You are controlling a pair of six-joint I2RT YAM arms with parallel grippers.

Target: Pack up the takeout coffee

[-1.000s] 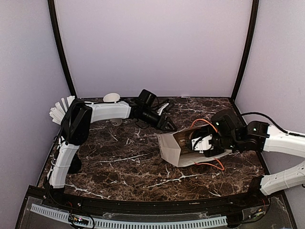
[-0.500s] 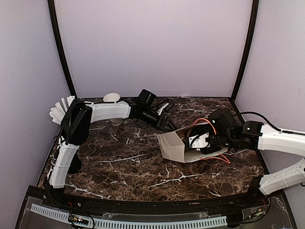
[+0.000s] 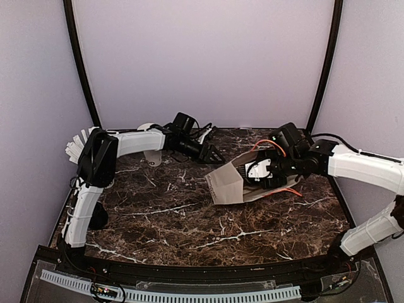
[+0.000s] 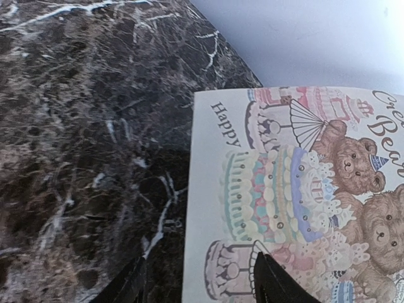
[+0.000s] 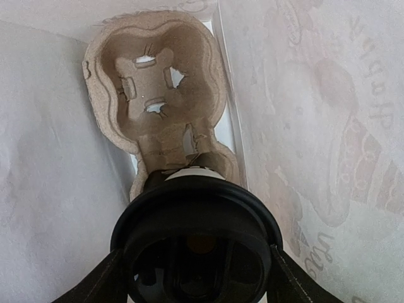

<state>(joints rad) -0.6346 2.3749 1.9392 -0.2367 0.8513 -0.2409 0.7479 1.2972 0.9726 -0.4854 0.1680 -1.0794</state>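
Observation:
The takeout coffee point(image 5: 197, 214) fills the right wrist view: its black lid is clamped between my right gripper's point(image 5: 197, 278) two fingers. The cup points into a paper gift bag point(image 3: 224, 183) that lies on its side mid-table. The cup's base rests at the near pocket of a pulp cup carrier point(image 5: 158, 95) inside the bag. From above, my right gripper point(image 3: 262, 173) is in the bag's mouth. My left gripper point(image 3: 211, 154) hovers open at the bag's far end. In the left wrist view its fingers point(image 4: 274, 284) straddle the edge of the bear-printed side point(image 4: 303, 189).
Orange cord handles point(image 3: 278, 151) curl around the bag's mouth by my right wrist. A cup of white wrapped straws point(image 3: 79, 145) and a white cup stack point(image 3: 148, 129) stand at the back left. The purple back wall is close behind the bag.
My right arm has pushed farther into the bag, and the bag has slid toward the back wall. My left gripper has drawn back and left, staying open.

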